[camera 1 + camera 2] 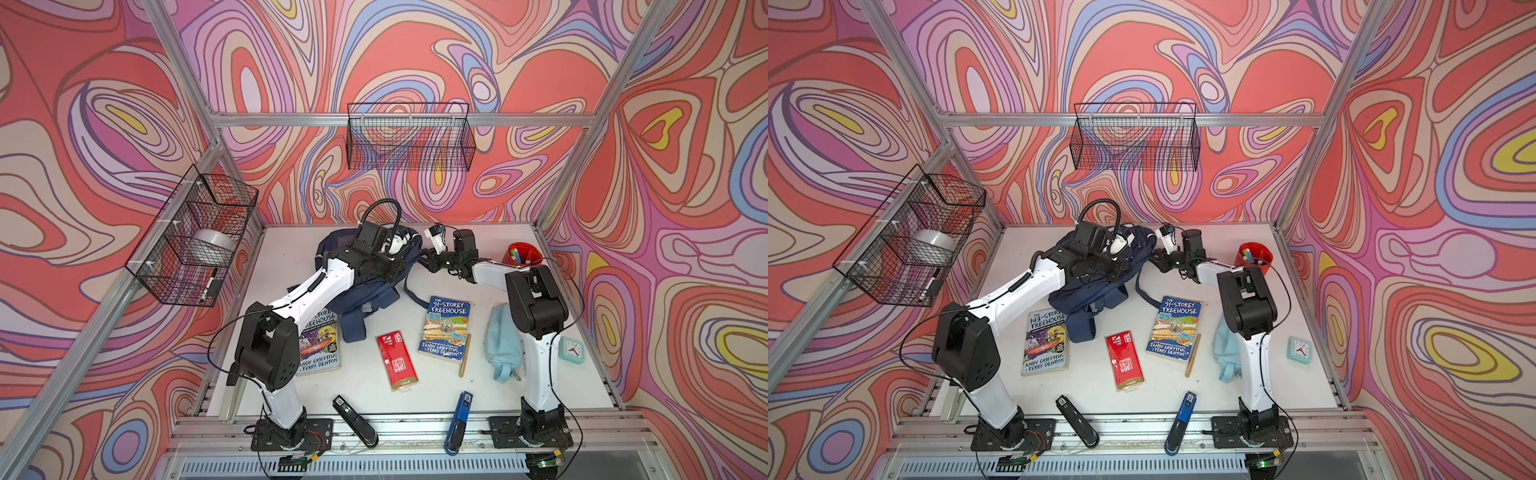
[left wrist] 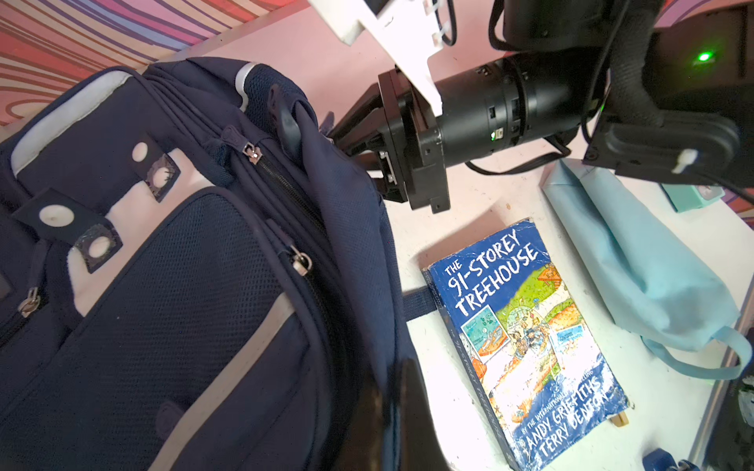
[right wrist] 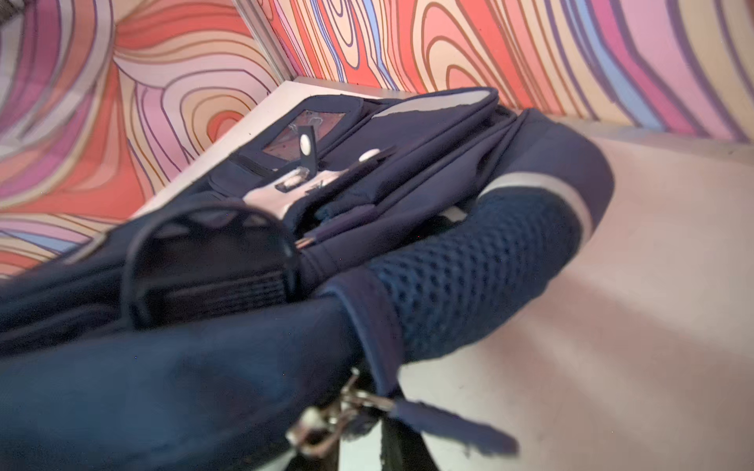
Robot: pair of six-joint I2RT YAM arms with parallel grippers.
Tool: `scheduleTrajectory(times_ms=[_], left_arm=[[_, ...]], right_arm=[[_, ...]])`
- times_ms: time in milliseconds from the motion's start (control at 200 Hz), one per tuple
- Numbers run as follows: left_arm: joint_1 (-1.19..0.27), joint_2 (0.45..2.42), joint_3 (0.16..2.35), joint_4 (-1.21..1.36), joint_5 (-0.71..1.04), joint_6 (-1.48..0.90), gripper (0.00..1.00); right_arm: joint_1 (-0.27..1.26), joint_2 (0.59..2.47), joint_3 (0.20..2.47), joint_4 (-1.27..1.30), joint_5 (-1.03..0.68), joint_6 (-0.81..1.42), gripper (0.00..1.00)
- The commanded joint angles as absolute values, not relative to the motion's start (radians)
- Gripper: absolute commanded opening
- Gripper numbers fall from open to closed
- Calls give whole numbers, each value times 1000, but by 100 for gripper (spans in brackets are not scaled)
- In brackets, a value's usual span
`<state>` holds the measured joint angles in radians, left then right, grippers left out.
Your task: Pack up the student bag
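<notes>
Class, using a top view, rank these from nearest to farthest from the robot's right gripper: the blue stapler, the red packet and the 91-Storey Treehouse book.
Measured from the right gripper in a top view:
1. the 91-Storey Treehouse book, just in front of it.
2. the red packet, mid-table, further forward and to the left.
3. the blue stapler, at the table's front edge.
</notes>
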<state>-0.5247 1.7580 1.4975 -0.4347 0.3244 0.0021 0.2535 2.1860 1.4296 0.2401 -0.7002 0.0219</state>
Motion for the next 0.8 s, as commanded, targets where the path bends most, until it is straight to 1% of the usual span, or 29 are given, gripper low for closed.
scheduleTrajectory(times_ms=[0, 20, 120, 341, 456, 566, 701, 796], left_arm=[[-534, 1764, 1556, -383, 376, -6, 0], [-534, 1765, 1554, -383, 372, -5, 0], [-534, 1772, 1555, -381, 350, -8, 0], [-541, 1804, 1574, -407, 271, -2, 0], [-558, 1828, 1598, -440, 232, 24, 0], [-564, 1836, 1607, -459, 194, 21, 0], [-574, 1862, 1649, -524, 73, 43, 0], [-575, 1883, 1654, -509, 95, 41, 0]], right_arm=[[258, 2168, 1424, 264, -664, 2, 3], [258, 2164, 1420, 261, -668, -2, 0], [259, 2142, 1410, 210, -696, -27, 0], [258, 2084, 1336, 189, -739, -20, 0], [256, 2052, 1286, 255, -756, 28, 0], [256, 2041, 1292, 198, -694, 2, 0], [260, 2005, 1288, 147, -645, -30, 0], [286, 1974, 1278, 102, -603, -60, 0]])
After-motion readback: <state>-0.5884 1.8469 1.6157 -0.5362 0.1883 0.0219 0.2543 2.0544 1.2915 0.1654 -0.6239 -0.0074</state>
